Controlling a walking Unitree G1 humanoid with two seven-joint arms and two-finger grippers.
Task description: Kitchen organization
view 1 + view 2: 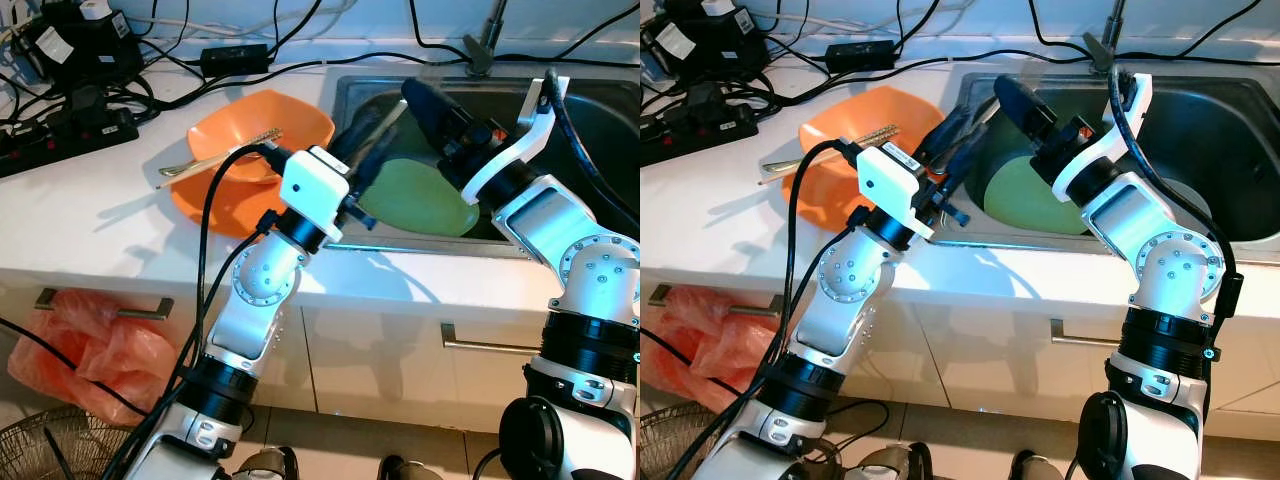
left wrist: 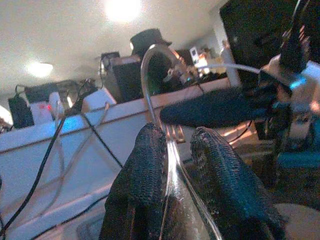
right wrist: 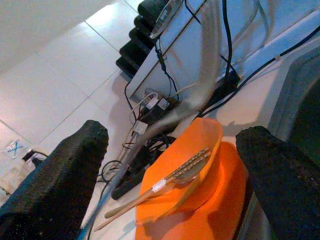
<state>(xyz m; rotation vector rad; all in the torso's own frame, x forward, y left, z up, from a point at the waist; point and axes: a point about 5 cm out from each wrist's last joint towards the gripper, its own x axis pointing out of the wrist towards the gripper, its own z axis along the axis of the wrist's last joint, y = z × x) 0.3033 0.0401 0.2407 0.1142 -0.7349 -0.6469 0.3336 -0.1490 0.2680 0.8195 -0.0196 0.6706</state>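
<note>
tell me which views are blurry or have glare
Left wrist view: ceiling light glares white, the background is soft, and the left tool is sharp on a fork. Right wrist view: a smeared streak crosses the frame above the orange bowl. Both eye views are sharp and evenly lit, except that the left gripper's fingers are blurred in the left one.

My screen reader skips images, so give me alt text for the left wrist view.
The left gripper is shut on a fork, whose tines point up and away. The right gripper's finger crosses just beyond.

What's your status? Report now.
Left gripper shut on fork above sink. Right gripper open beside it. Green plate in sink; orange bowls with chopsticks on counter.
</note>
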